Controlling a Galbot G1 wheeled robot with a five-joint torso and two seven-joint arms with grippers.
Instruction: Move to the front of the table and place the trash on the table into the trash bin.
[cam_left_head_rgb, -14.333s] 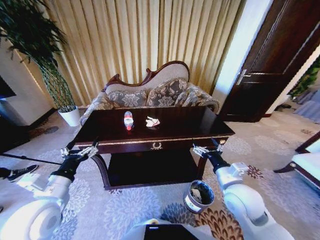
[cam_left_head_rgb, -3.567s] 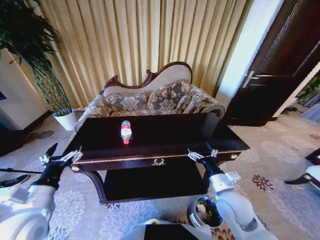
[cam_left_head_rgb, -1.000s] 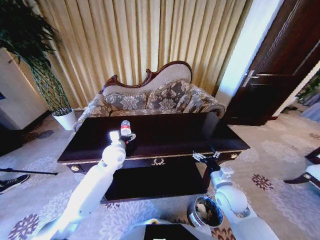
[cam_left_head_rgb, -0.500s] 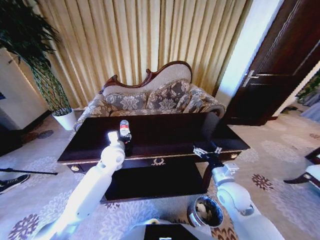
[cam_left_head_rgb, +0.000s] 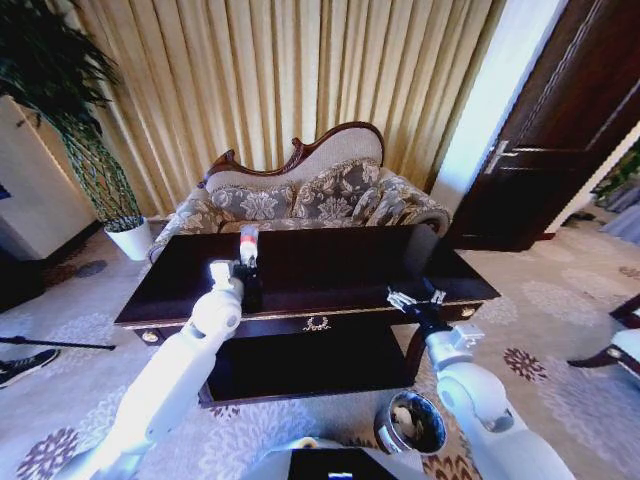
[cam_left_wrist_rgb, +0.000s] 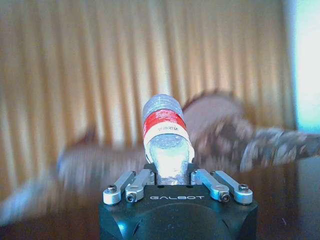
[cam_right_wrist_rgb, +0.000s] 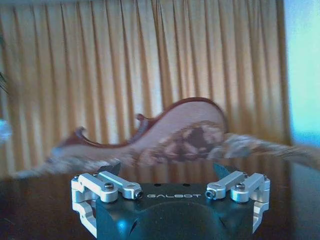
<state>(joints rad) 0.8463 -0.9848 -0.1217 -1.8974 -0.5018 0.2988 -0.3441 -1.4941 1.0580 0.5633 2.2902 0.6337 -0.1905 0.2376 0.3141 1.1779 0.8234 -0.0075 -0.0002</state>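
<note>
The clear bottle (cam_left_head_rgb: 248, 241) with its red-white label is held roughly level just above the dark table (cam_left_head_rgb: 340, 265), near its middle left. My left gripper (cam_left_head_rgb: 247, 268) is shut on its near end. The left wrist view shows the bottle (cam_left_wrist_rgb: 165, 132) reaching out from between the jaws of the left gripper (cam_left_wrist_rgb: 167, 172). My right gripper (cam_left_head_rgb: 415, 297) hovers open by the table's front right edge, and the right gripper (cam_right_wrist_rgb: 167, 170) holds nothing. The trash bin (cam_left_head_rgb: 380, 432) stands on the carpet beside my right arm, with a white wad (cam_left_head_rgb: 404, 414) inside.
A carved floral sofa (cam_left_head_rgb: 300, 195) sits behind the table before gold curtains. A white plant pot (cam_left_head_rgb: 133, 238) stands at the far left and a dark door (cam_left_head_rgb: 560, 130) at the right. An armchair edge (cam_left_head_rgb: 622, 350) is at the far right.
Over the last second my left gripper lifted the bottle off the table. Earlier, I drew closer to the table and the paper wad went from tabletop to bin.
</note>
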